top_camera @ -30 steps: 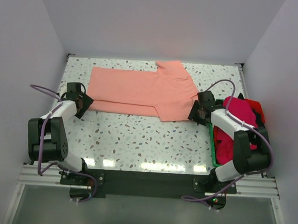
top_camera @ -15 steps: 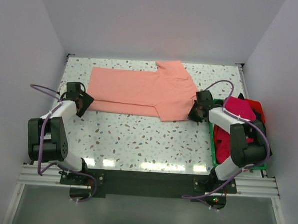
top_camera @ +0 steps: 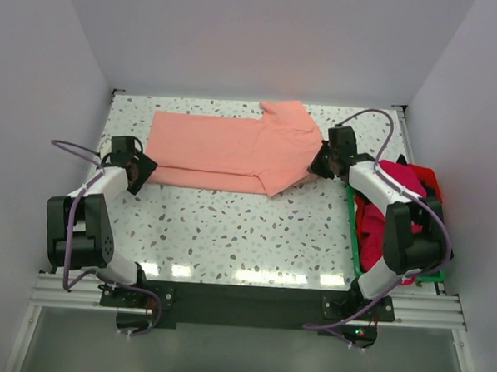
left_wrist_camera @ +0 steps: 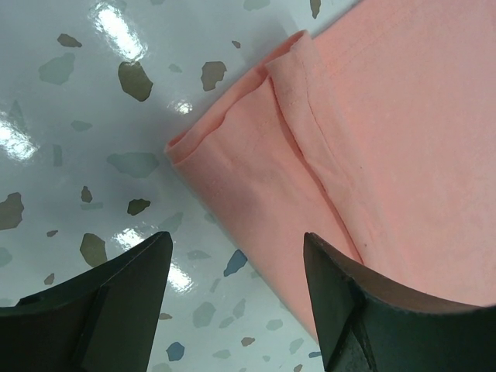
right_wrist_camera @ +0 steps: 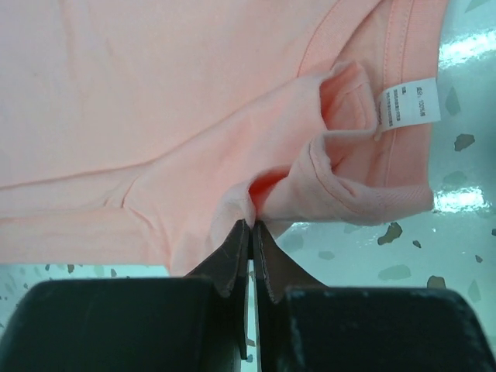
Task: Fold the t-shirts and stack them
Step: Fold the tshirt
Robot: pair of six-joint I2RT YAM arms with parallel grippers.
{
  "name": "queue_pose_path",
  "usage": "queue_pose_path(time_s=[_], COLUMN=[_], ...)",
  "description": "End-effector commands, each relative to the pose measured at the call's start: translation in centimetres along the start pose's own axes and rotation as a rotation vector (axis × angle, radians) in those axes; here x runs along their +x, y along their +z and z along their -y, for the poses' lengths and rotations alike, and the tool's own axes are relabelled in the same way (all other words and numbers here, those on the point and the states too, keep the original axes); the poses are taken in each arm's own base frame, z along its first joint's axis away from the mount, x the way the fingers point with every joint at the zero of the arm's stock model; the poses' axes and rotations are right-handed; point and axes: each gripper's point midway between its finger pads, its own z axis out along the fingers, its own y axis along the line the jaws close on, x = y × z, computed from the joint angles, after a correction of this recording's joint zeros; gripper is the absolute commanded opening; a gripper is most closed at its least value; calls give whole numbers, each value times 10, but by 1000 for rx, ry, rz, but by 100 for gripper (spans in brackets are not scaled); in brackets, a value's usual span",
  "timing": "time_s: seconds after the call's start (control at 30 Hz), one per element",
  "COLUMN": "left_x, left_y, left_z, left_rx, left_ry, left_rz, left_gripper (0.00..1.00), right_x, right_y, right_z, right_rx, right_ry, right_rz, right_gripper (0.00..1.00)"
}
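A salmon-pink t-shirt [top_camera: 234, 148] lies folded lengthwise across the back of the table, its collar end to the right. My right gripper [top_camera: 318, 166] is shut on the shirt's edge near the collar [right_wrist_camera: 364, 190], pinching a small bunch of cloth; a white label [right_wrist_camera: 408, 103] shows beside it. At the shirt's left bottom corner [left_wrist_camera: 232, 147] my left gripper [top_camera: 143, 169] stands open, low over the table, its fingers [left_wrist_camera: 116, 294] straddling the hem without touching it. More t-shirts, magenta and red [top_camera: 394, 189], are heaped at the right.
A green tray [top_camera: 354, 241] along the right edge holds the heap of shirts, with something black [top_camera: 434, 196] at its far side. White walls close in the speckled table [top_camera: 230, 227] on three sides.
My right gripper closed on the shirt's collar-side edge and pulled it up and back slightly to the left, lifting that corner. The left gripper stayed still and open.
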Motion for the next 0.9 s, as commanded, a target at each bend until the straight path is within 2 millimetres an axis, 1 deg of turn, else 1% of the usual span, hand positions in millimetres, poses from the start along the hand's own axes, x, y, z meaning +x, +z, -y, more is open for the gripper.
queue_pose_path(time_s=[0.0, 0.03, 0.07, 0.13, 0.17, 0.23, 0.27, 0.3, 0.37, 0.53, 0.73, 0.8, 0.87], left_x=[-11, -11, -11, -11, -11, -10, -10, -10, -10, -9, -8, -8, -8], left_y=[-1, 0, -1, 0, 0, 0, 0, 0, 0, 1, 2, 2, 2], left_z=[12, 12, 13, 12, 11, 10, 11, 11, 11, 11, 10, 10, 10], left_rx=[43, 43, 46, 42, 39, 35, 39, 39, 39, 40, 38, 36, 38], left_ry=[-5, -6, -5, -3, -4, -1, -1, -1, -1, -1, -2, -1, 0], left_rz=[33, 31, 32, 32, 30, 31, 31, 31, 31, 26, 22, 24, 25], left_gripper=[73, 73, 73, 73, 73, 73, 73, 73, 73, 73, 73, 73, 73], right_x=[14, 15, 24, 30, 36, 41, 45, 46, 49, 48, 49, 46, 45], right_y=[-2, -5, -5, -9, -13, -16, -20, -21, -22, -18, -8, -7, -4], right_z=[11, 13, 20, 25, 33, 41, 48, 51, 53, 51, 60, 61, 62], right_rx=[27, 29, 42, 44, 61, 78, 99, 105, 106, 99, 147, 160, 169], right_ry=[-21, -27, -29, -34, -39, -44, -48, -52, -52, -45, -56, -57, -58], right_rz=[-47, -40, -55, -59, -56, -52, -46, -42, -43, -44, -51, -40, -40], right_gripper=[2, 2, 2, 2, 3, 11, 15, 22, 25, 26, 27, 26, 24])
